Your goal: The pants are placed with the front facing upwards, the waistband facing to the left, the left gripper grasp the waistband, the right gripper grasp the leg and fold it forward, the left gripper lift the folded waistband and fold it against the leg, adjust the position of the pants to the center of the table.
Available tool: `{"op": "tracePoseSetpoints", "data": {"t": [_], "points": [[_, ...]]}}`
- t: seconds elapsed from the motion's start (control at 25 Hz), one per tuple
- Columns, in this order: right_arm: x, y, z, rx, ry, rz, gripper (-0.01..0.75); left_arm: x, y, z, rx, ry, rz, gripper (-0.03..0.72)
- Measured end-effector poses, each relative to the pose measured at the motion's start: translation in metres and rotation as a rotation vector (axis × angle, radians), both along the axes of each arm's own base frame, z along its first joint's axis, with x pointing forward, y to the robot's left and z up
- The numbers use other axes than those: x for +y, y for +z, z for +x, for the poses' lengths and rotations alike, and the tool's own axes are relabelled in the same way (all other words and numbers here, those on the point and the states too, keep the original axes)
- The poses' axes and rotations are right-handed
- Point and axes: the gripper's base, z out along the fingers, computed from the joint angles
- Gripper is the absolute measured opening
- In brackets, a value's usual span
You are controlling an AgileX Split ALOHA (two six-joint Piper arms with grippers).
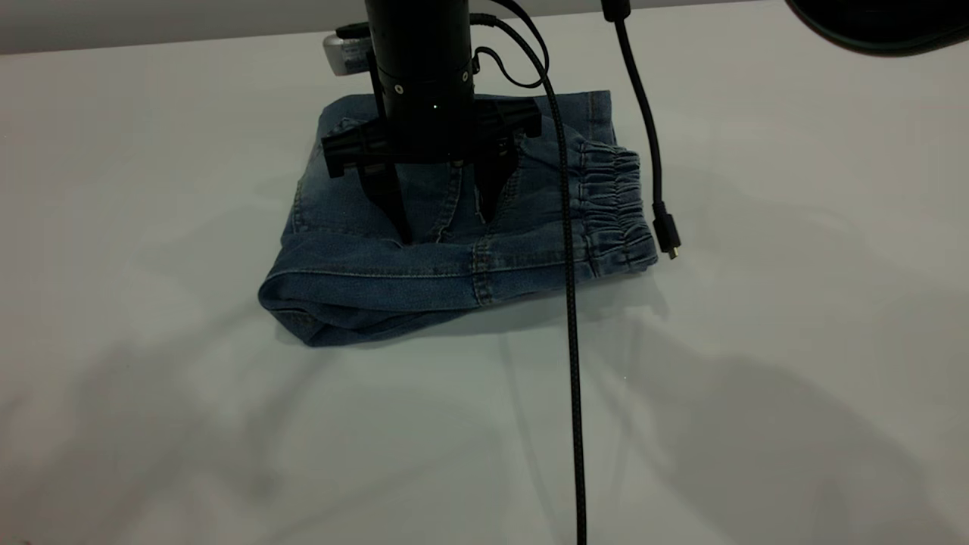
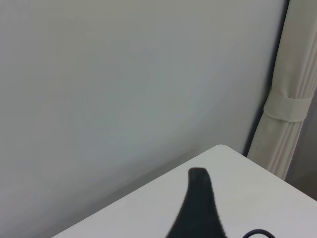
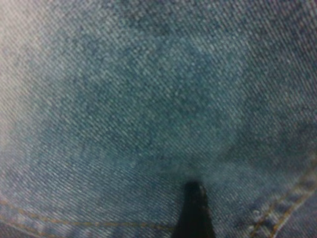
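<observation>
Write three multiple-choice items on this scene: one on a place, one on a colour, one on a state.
1. In the exterior view, where on the folded pants is the waistband?
A. right edge
B. left edge
C. hidden underneath

2. What colour are the pants?
A. red
B. blue
C. white

3. How does the right end effector stand?
A. shut on the waistband
B. raised far above the pants
C. open, fingertips down on the denim

Key: 1 A, the gathered elastic shows at the right edge. 2 B, blue denim in both views that show it. 3 C, its fingers are spread with their tips on the cloth, while the left end effector is parked facing a wall.
</observation>
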Motion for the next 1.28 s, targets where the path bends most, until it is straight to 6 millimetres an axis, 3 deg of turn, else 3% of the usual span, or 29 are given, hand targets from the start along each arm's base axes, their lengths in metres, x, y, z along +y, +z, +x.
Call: {"op": "tracePoseSetpoints", "data": {"t": [0.24,0.52,0.96,1.28], "points": [[0.001,-0.006,-0.001,0.022,0.026,0.009,0.477,0.0,0.0,0.0,-0.01,-0.002,0.014,0.519],[-0.003,0.032,0.005,-0.079,0.104,-0.018,0.477,0.0,0.0,0.0,-0.01,-0.001,0.015,0.519],[-0.008,0.165,-0.002,-0.291,0.264,0.122,0.477,0.001,-0.001,-0.001,-0.028,0.003,0.056,0.519],[-0.036,0.298,-0.039,-0.531,0.405,0.245,0.477,0.013,0.011,-0.035,-0.061,0.047,0.09,0.519]]}}
